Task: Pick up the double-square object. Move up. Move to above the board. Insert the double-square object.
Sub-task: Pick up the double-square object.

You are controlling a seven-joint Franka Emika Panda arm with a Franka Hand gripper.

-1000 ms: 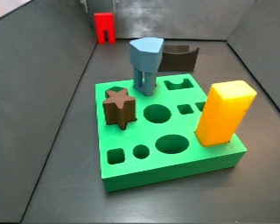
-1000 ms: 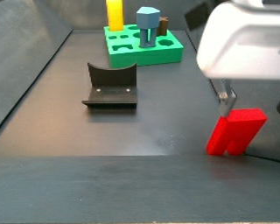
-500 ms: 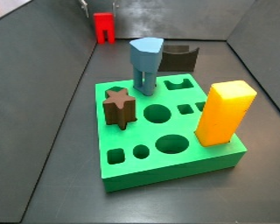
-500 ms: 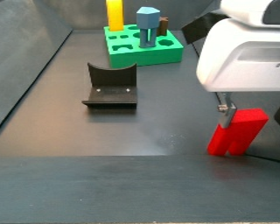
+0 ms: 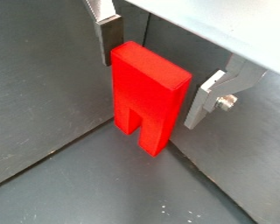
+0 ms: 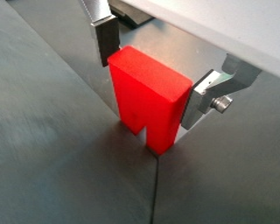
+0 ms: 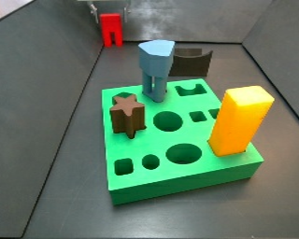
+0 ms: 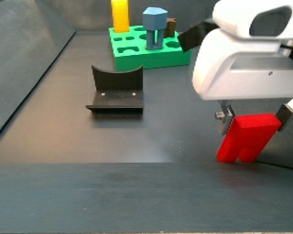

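Red and glossy, the small plastic double-square object (image 5: 147, 96) stands upright on the dark grey bench (image 8: 124, 137), its notched end down, far from the large square green board (image 7: 177, 140) with its shaped cutouts. The robot's hand (image 6: 154, 72) is lowered over it: in both wrist views one flat silver finger (image 5: 106, 35) sits against one side of the block, near its top, and the opposite finger (image 6: 208, 98) lies close on the other side. The two pads do not both press the plastic, so the hand has not clamped it but merely brackets it. In a side view the white body of the hand (image 8: 252, 117) hangs directly above the red block (image 8: 248, 137), whose base seems to rest on the bench.

On the board, a tall yellow-orange rectangular block (image 7: 241, 119) stands at one edge, a dark brown star-shaped block (image 7: 128, 114) sits in a hole at the opposite edge, and a grey-blue peg (image 7: 155, 69) rises near the back. The dark L-shaped fixture (image 8: 116, 90) stands on the bench between the board and the red block (well apart from both). In a side view the red block (image 7: 111, 28) shows as a small shape at the far end of the bench, beyond the board
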